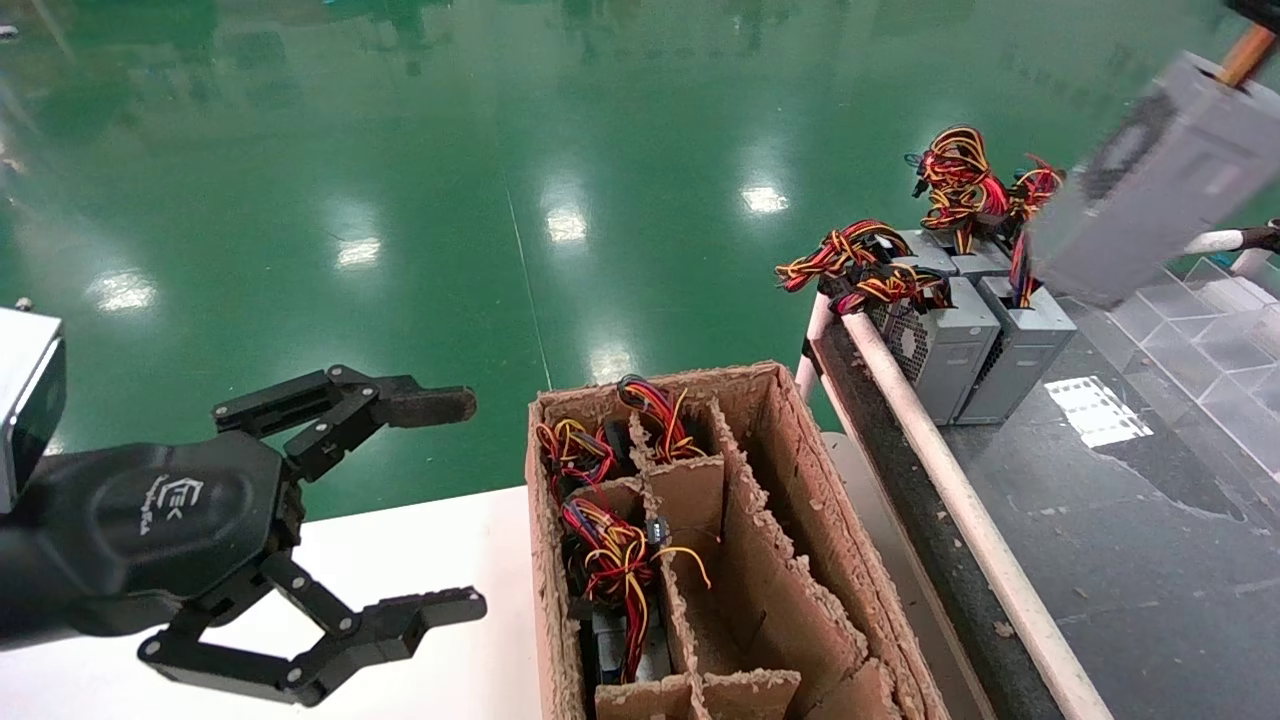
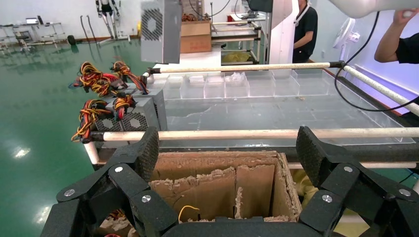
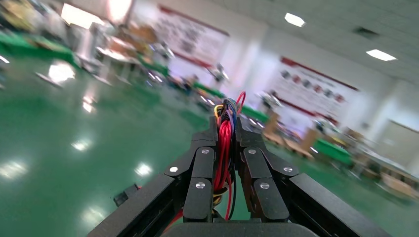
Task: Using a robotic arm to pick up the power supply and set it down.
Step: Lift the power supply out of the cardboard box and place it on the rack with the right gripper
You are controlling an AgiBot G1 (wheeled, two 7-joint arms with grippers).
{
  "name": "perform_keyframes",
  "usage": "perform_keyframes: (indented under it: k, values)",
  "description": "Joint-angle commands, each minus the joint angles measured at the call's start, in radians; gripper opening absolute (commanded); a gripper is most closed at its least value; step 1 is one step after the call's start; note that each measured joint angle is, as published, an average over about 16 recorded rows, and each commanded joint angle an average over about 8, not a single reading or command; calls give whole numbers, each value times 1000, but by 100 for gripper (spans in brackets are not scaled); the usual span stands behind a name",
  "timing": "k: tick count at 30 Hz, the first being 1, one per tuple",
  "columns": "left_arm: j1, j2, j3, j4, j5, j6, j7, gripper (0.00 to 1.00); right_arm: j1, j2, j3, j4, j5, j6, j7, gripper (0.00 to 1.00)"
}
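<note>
Left gripper (image 1: 400,510) sits parked over the white table (image 1: 440,560), claw spread wide and empty, just left of the cardboard divider box (image 1: 790,440); it poses no risk as long as it stays out of that box. The box has wire bundles (image 1: 610,545) showing in its left compartments, and the right-hand compartments look empty. Further right, on the dark conveyor surface (image 1: 1150,540), a cluster of placed power supplies (image 1: 960,340) stands just inside the pale rail (image 1: 960,500), wires up. Far right, the power supply (image 1: 1160,190) hangs in the air above and right of that cluster, tilted. Right gripper (image 3: 228,163) is clamped narrow on its red wires (image 3: 225,143), not on the casing (wrist view shows only cable between the fingers). Main risks, as I judge them: a cable-only grip lets the box swing or slip, so it could land crooked, tip over, or clip the wires of the placed units on the way down. Slow descent and a spot well apart from the cluster would cut that.
</note>
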Motion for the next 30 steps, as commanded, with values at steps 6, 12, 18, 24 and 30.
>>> perform_keyframes:
  k: [6, 12, 18, 24, 30]
  values:
    - [0, 0, 0, 0, 0, 0, 0, 100, 36, 23, -29, -170, -82, 20, -92, 0]
    - [0, 0, 0, 0, 0, 0, 0, 100, 53, -14, -60, -301, -142, 67, -170, 0]
    - [0, 0, 0, 0, 0, 0, 0, 100, 84, -66, -94, -387, -195, 96, -238, 0]
    - [0, 0, 0, 0, 0, 0, 0, 100, 124, -134, -120, -460, -234, 124, -289, 0]
    - [0, 0, 0, 0, 0, 0, 0, 100, 161, -204, -136, -522, -257, 152, -332, 0]
